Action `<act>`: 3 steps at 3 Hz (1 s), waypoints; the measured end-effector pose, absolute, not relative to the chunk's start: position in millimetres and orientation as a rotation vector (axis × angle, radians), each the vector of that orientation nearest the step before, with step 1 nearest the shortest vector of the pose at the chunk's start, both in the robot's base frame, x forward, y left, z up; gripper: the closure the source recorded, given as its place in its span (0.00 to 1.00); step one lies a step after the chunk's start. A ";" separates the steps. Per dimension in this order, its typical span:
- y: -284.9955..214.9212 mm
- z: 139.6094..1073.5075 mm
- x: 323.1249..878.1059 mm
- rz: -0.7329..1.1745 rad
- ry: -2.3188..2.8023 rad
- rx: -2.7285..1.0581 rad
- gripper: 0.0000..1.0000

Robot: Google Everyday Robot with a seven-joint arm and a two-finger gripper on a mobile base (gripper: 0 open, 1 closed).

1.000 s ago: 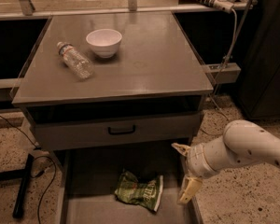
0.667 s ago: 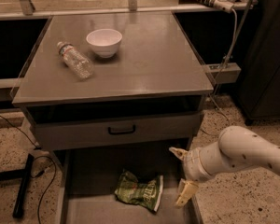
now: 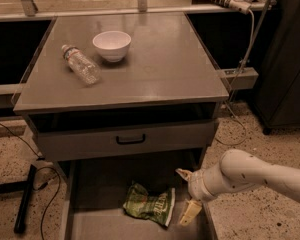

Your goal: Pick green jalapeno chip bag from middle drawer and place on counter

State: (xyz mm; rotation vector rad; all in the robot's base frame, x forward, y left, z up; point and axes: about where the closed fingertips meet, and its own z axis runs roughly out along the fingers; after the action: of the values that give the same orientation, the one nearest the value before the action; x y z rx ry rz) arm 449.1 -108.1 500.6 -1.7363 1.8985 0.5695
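The green jalapeno chip bag (image 3: 150, 204) lies crumpled on the floor of the open middle drawer (image 3: 102, 224), its pale end to the right. My gripper (image 3: 187, 195) is open, just right of the bag, over the drawer's right side. One finger (image 3: 184, 174) points up-left and the other finger (image 3: 190, 213) points down. The fingers do not touch the bag. The white arm reaches in from the right. The grey counter (image 3: 155, 69) tops the cabinet above.
A white bowl (image 3: 112, 45) and a clear plastic bottle (image 3: 81, 64) lie on the counter's left half. A shut drawer front with a black handle (image 3: 130, 139) sits above the open drawer. Cables and a black bar (image 3: 25, 196) lie on the floor at left.
My gripper and arm have shifted left, closer to the bag. The bag has not moved.
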 end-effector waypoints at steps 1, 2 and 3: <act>-108.5 463.1 454.8 0.609 1.928 -1.678 0.00; -105.5 426.3 462.8 0.620 1.972 -1.628 0.00; -105.5 426.3 462.8 0.620 1.972 -1.628 0.00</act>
State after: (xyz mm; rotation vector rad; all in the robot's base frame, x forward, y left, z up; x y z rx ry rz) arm 462.8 -105.5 426.3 -1.6284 1.9723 0.6205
